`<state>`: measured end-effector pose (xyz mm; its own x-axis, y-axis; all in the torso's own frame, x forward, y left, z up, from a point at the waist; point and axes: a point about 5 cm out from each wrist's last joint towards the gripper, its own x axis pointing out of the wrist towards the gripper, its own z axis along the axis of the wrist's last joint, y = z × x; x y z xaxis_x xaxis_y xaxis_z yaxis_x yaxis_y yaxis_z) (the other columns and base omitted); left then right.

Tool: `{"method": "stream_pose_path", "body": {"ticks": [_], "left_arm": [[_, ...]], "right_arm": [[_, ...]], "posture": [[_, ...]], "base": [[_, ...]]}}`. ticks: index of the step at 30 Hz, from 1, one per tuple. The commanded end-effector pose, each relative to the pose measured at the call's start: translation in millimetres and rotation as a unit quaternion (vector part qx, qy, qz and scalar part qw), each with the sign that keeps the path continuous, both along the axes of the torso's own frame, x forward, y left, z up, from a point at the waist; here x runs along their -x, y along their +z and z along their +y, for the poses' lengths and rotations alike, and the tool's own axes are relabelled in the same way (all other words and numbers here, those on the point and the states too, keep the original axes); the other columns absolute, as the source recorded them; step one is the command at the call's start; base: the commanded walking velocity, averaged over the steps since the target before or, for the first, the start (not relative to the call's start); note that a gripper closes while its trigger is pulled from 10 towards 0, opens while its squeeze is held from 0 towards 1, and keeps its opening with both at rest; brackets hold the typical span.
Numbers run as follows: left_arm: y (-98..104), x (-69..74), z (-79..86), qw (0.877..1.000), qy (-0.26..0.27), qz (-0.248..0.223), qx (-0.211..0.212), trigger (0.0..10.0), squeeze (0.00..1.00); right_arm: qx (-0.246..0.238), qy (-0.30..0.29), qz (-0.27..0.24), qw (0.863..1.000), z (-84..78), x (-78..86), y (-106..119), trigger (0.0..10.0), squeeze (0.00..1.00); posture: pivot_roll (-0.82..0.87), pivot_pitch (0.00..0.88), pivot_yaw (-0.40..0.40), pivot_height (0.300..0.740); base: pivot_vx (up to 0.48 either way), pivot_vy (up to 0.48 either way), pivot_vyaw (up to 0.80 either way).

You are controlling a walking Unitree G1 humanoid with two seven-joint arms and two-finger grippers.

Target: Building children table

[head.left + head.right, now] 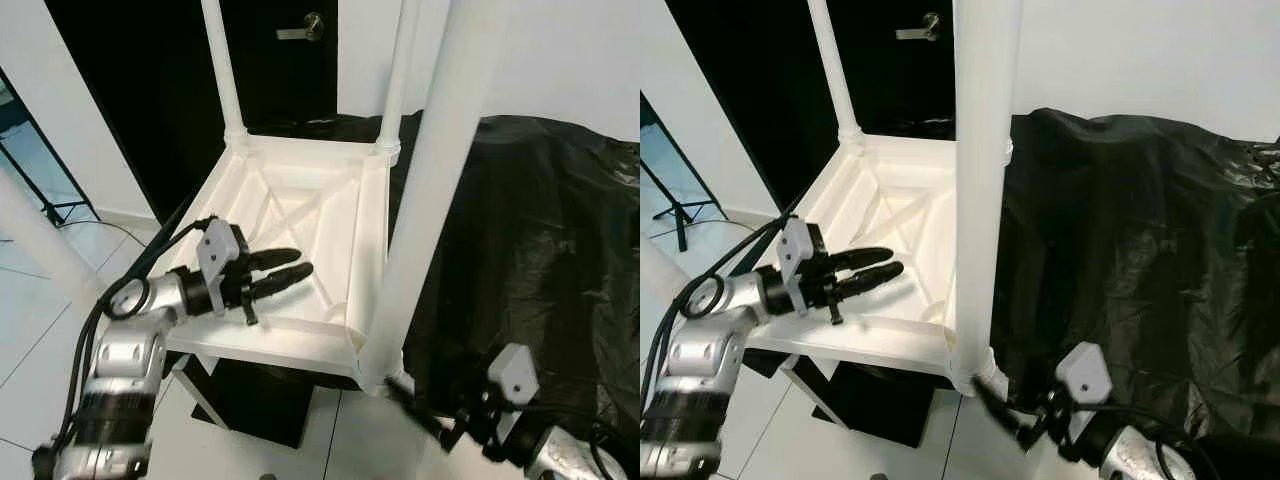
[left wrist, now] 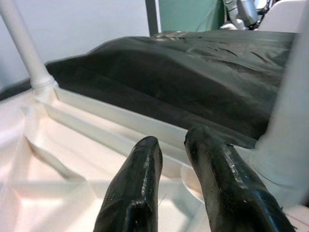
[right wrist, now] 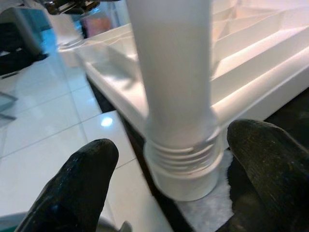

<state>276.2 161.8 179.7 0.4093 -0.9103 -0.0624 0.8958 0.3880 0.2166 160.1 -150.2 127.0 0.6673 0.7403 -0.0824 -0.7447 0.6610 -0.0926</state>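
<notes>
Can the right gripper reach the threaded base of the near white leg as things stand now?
Probably yes. The right gripper is open, one black finger on each side of the near leg's threaded base, and nothing stands between them. The left gripper hovers over the upturned tabletop, apart from that corner.

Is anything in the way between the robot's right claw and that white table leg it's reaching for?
Nothing visible. The right gripper is open with its black fingers on either side of the threaded base of the near table leg, where it meets the upturned tabletop.
</notes>
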Motion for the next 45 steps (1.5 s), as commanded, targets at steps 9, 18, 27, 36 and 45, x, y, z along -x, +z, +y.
{"method": "stream_pose_path", "body": {"ticks": [9, 18, 27, 36, 45], "left_arm": [[-4.6, 21.2, -7.1, 0.997, 0.072, 0.007, 0.028, 10.0, 0.0], [-18.7, 41.6, -24.4, 0.998, 0.03, 0.053, 0.025, 10.0, 0.0], [-38.2, 57.2, -33.5, 0.996, 0.022, 0.086, -0.007, 10.0, 0.0], [-33.2, 56.1, -41.4, 0.996, 0.05, 0.078, 0.001, 10.0, 0.0], [-31.2, 49.9, -51.3, 0.994, 0.066, 0.081, 0.032, 10.0, 0.0]], "right_arm": [[0.007, 0.043, -0.036, 0.998, 3.6, -36.1, 12.1, 10.0, 0.0], [-0.001, 0.052, -0.053, 0.997, 12.5, -55.0, 12.3, 10.0, 0.0], [0.014, 0.023, -0.055, 0.998, 8.8, -85.6, 6.8, 0.0, 0.0], [0.018, -0.092, -0.045, 0.995, -3.8, -102.1, -2.1, 0.0, 0.0], [0.008, -0.279, -0.053, 0.959, -7.6, -106.7, -6.3, 0.0, 0.0]], "posture": [[0.04, 0.0, -0.005, 0.74], [0.05, 0.0, -0.006, 0.74], [0.05, 0.0, -0.013, 0.74], [0.03, 0.0, 0.0, 0.74], [0.0, 0.0, 0.023, 0.74]], "base": [[0.0, 0.0, 0.0], [0.0, 0.0, 0.0], [0.0, 0.0, 0.0], [0.0, 0.0, 0.0], [0.0, 0.0, 0.0]]}}
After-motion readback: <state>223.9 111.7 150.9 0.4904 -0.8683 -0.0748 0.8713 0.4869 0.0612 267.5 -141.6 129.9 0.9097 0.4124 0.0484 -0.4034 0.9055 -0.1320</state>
